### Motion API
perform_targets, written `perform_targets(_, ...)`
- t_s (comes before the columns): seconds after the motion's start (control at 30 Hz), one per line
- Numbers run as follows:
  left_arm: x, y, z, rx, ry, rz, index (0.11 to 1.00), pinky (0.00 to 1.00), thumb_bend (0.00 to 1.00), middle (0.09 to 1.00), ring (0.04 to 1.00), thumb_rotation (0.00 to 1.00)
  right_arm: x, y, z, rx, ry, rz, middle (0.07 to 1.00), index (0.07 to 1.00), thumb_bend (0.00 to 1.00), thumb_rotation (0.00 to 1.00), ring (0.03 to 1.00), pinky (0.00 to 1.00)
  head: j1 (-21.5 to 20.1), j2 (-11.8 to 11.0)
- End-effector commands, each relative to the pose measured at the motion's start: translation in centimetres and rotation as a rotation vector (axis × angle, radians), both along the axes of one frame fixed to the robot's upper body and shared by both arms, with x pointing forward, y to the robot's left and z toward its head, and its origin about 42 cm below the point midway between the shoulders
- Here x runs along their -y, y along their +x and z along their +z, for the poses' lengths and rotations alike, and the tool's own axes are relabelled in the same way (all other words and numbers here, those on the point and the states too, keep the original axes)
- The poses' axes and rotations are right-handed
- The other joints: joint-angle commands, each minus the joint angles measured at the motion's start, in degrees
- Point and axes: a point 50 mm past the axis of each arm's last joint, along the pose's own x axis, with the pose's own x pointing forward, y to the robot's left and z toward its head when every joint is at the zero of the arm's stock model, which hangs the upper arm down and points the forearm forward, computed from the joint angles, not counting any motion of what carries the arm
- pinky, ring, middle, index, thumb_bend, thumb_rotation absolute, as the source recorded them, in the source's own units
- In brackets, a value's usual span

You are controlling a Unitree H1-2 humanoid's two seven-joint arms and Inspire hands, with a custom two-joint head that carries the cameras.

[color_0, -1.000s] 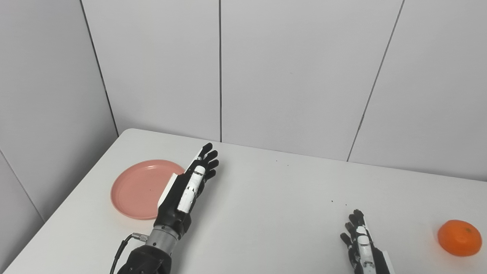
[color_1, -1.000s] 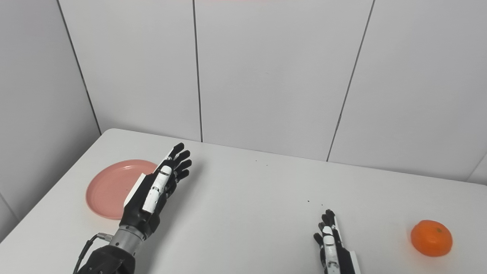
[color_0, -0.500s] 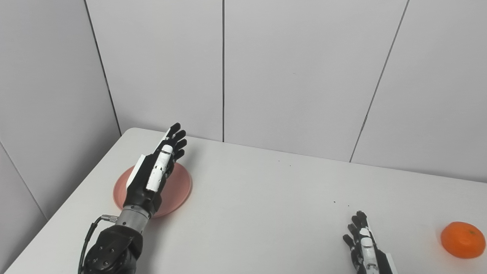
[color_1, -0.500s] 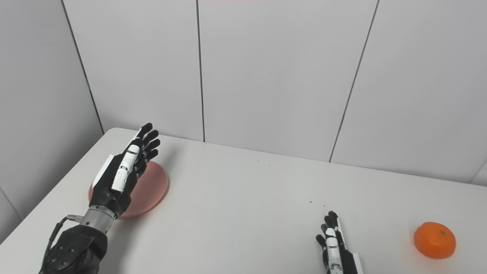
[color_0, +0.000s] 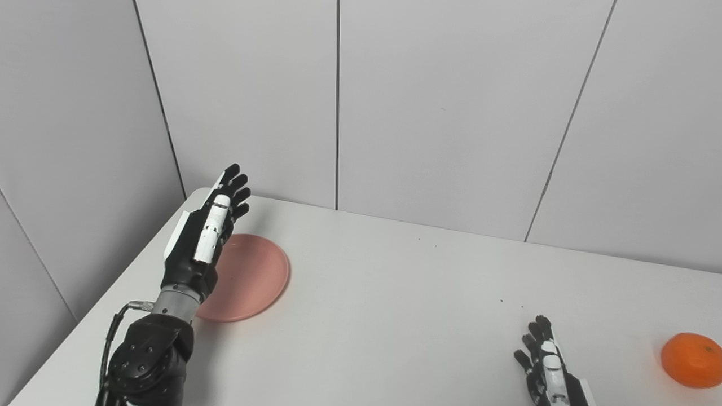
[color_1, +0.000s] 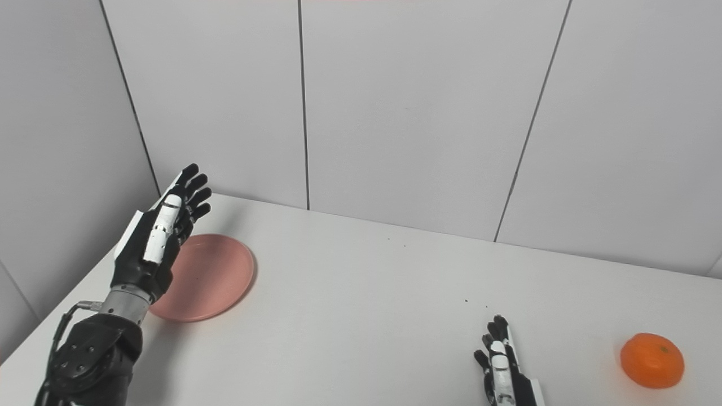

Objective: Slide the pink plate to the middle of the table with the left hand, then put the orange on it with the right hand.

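While the pink plate [color_0: 248, 278] lies flat near the table's [color_0: 395, 316] far left corner, the left hand [color_0: 206, 239] hangs over its left rim, edge-on, fingers straight and apart, holding nothing. Whether the hand touches the plate cannot be told; it looks raised above it. The right hand [color_1: 499, 363] waits at the near edge, right of centre, fingers extended and empty, with the orange [color_1: 652, 360] well apart from it, close to the table's right edge.

The plate has yet to be slid to the middle. The likely trouble is in the push: if the hand comes down on the rim instead of outside it, the shallow plate could tip or skid sideways. A contact off the plate's centreline would spin it or send it toward the far edge. The orange, being round, may roll off the right edge if nudged.
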Motion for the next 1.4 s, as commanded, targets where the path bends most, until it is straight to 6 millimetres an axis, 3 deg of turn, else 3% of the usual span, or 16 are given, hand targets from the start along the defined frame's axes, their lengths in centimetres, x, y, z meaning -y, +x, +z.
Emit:
perform_targets(0.0,-0.9,0.3,3.2,0.131,0.047,0.025,0.939,0.93,0.39,0.958,0.946,1.0,0.3,-0.2,0.4,-0.006,-0.007,0.005,1.0,1.0,0.19,1.0,1.0,1.0,0.0,0.1)
perform_targets(0.23,-3.6,0.5,4.0,0.13,0.054,0.086,0.941,0.97,0.39,0.964,0.961,1.0,0.3,-0.2,0.6,0.0,-0.014,-0.001,1.0,1.0,0.18,1.0,1.0,1.0,0.0,0.5)
perform_targets(0.63,-6.6,0.8,3.6,0.126,0.013,0.174,0.919,0.94,0.35,0.945,0.945,1.0,0.3,-0.3,0.8,-0.003,-0.01,0.004,1.0,1.0,0.18,1.0,1.0,1.0,0.6,0.9)
perform_targets(1.37,-8.6,0.9,1.0,0.044,-0.017,0.223,0.912,0.94,0.31,0.936,0.938,1.0,0.4,-0.3,1.1,0.011,-0.009,0.0,1.0,1.0,0.16,1.0,1.0,1.0,0.7,1.6)
